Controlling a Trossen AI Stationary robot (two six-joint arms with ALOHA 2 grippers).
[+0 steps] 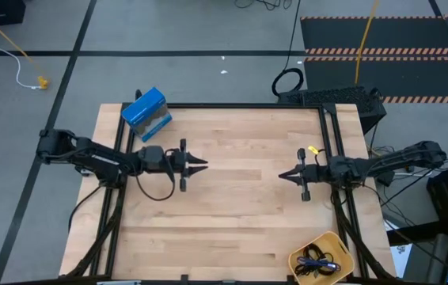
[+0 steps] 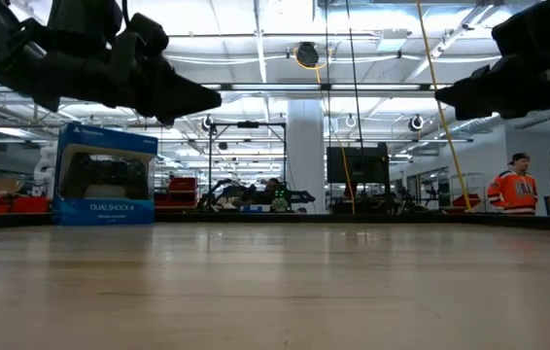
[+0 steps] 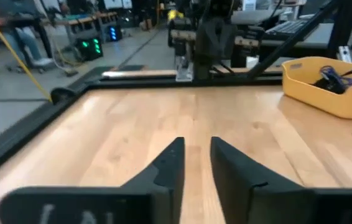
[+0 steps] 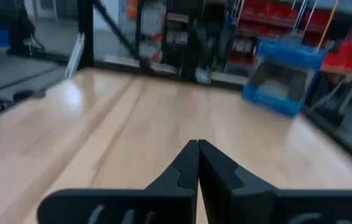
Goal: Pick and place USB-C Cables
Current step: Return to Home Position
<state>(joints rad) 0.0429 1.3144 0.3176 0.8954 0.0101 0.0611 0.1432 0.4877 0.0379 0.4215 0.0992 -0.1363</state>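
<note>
The USB-C cables (image 1: 317, 262) lie in a tangle inside a yellow tray (image 1: 341, 252) at the table's near right corner. Black and blue-purple cords (image 3: 333, 76) show over the tray's rim (image 3: 316, 93) in the left wrist view; how many there are cannot be told. My left gripper (image 1: 203, 165) hovers above the table's left middle, pointing right, its fingers (image 3: 196, 155) open by a narrow gap and holding nothing. My right gripper (image 1: 282, 176) hovers above the right middle, pointing left, shut and holding nothing (image 4: 197, 146). Both hang well above the wood in the low view.
A blue DualShock box (image 1: 146, 113) stands at the table's far left edge (image 2: 106, 175) (image 4: 282, 78). Black frame rails (image 1: 331, 134) run along the table's sides and far edge. Bare wood (image 1: 240, 206) lies between the two grippers. A person in orange (image 2: 514, 190) stands far behind the table.
</note>
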